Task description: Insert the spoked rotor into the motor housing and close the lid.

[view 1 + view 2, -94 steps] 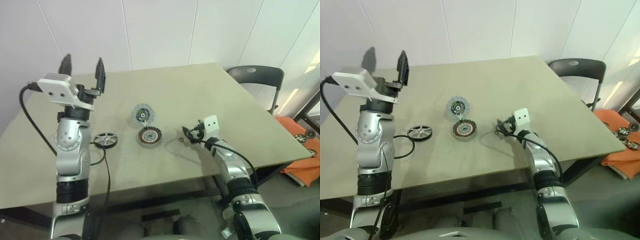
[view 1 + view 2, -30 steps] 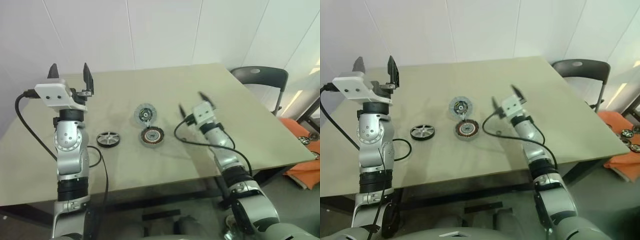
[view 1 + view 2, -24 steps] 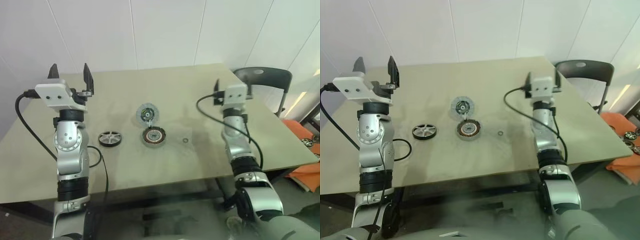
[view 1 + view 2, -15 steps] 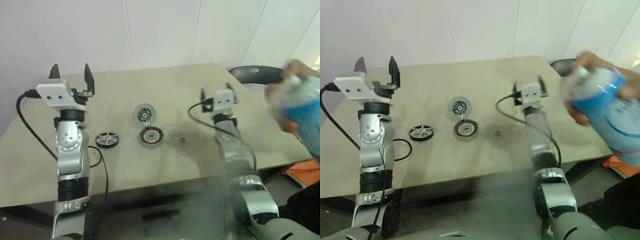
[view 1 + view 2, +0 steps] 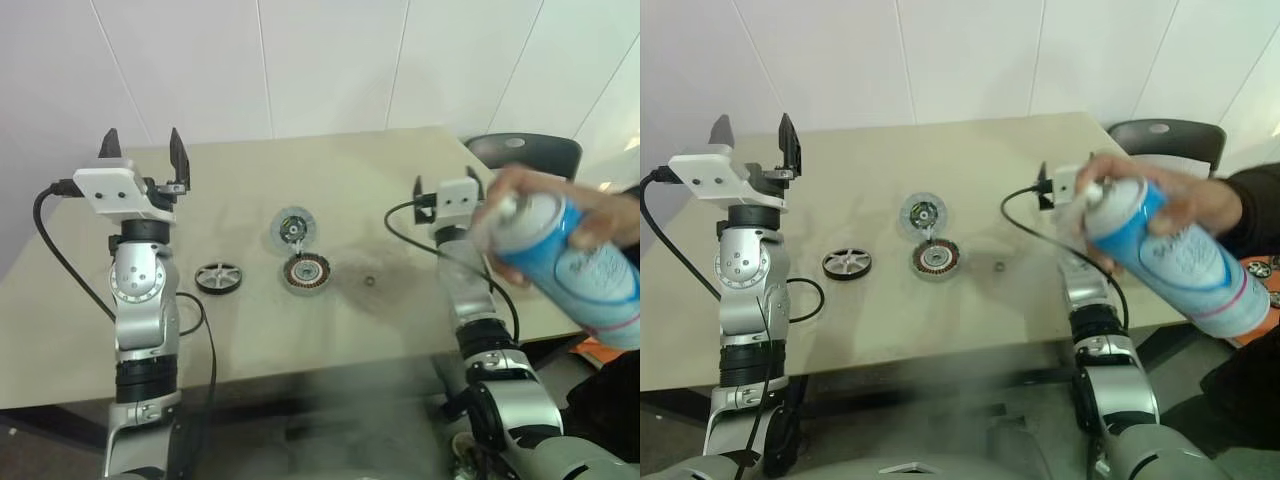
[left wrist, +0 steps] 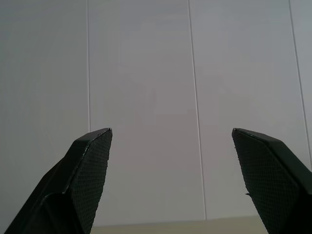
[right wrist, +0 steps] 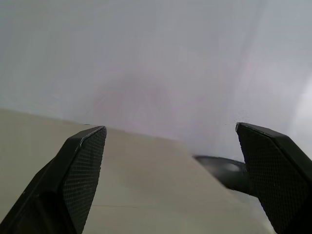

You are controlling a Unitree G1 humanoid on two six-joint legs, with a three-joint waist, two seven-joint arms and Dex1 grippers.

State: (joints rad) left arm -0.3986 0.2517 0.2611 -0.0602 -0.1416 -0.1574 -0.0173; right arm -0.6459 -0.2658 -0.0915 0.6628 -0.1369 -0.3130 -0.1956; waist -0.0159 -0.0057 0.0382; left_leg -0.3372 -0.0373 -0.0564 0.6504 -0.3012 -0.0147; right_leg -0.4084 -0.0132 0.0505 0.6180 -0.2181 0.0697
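The lid, a flat grey disc, lies mid-table. Just in front of it sits the motor housing (image 5: 307,271) with its copper coil ring facing up. The rotor (image 5: 217,277), a dark round spoked part, lies to the housing's left. My left gripper (image 5: 141,138) is raised high over the table's left side, open and empty, pointing at the wall. My right gripper (image 5: 446,181) is raised over the table's right side, open and empty, well clear of the parts. The wrist views show each pair of fingertips (image 6: 92,146) (image 7: 85,146) spread wide.
A person's hand (image 5: 560,195) holds a blue spray can (image 5: 575,265) at the right, in front of my right arm. Haze hangs over the table's front edge. A small ring (image 5: 371,281) lies right of the housing. A dark chair (image 5: 525,150) stands back right. A black cable (image 5: 195,310) loops near my left arm.
My right arm rose from the table, leaving the small ring there. The hand with the spray can came in from the right and now overlaps my right arm. The left arm stays still.
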